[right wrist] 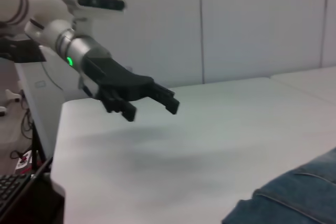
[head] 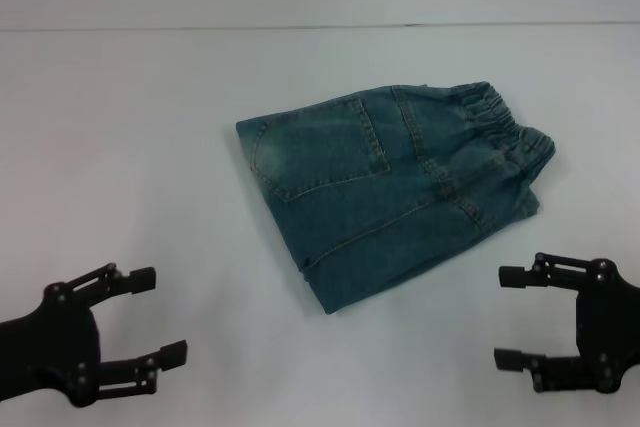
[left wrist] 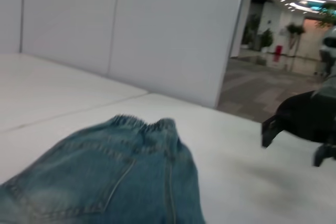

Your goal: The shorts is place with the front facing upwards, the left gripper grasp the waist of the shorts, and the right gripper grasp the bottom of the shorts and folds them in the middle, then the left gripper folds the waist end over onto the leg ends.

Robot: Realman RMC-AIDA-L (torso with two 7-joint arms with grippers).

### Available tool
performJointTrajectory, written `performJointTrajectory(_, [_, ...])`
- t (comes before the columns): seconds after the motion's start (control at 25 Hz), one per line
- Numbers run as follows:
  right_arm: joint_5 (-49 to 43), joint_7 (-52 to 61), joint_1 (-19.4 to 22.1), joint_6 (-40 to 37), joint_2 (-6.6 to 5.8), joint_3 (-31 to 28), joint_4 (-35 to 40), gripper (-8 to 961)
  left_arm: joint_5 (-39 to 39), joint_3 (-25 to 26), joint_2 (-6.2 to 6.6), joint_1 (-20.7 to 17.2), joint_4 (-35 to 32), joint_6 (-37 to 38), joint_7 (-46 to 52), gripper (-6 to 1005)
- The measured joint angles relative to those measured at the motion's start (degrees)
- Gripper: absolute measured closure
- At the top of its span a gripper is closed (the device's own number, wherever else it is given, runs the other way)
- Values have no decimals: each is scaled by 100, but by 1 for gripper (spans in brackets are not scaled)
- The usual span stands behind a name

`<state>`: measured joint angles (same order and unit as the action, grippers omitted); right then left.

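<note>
The blue denim shorts (head: 390, 187) lie folded on the white table (head: 120, 147), a back pocket facing up. Their elastic waist (head: 495, 117) points to the far right and the folded edge to the near side. My left gripper (head: 165, 315) hovers open at the near left, well apart from the cloth. Near the table's front right, my right gripper (head: 503, 317) is open too, just off the shorts' near right corner. Neither holds anything. The left wrist view shows the shorts (left wrist: 115, 182) close by, and the right wrist view shows a corner of the shorts (right wrist: 294, 198) with the left gripper (right wrist: 151, 108) beyond.
A white wall runs behind the table's far edge (head: 320, 27). In the right wrist view the table's left edge (right wrist: 55, 145) drops off to a floor with cables. The right arm (left wrist: 304, 119) shows dark in the left wrist view.
</note>
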<state>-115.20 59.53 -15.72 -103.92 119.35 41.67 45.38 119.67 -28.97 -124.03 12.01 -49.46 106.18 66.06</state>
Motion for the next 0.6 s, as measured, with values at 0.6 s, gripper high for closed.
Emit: performJointTrajectory(0.6, [-135, -375, 9, -37, 36, 61, -142, 33, 496, 597, 51, -71, 145, 468, -453, 63])
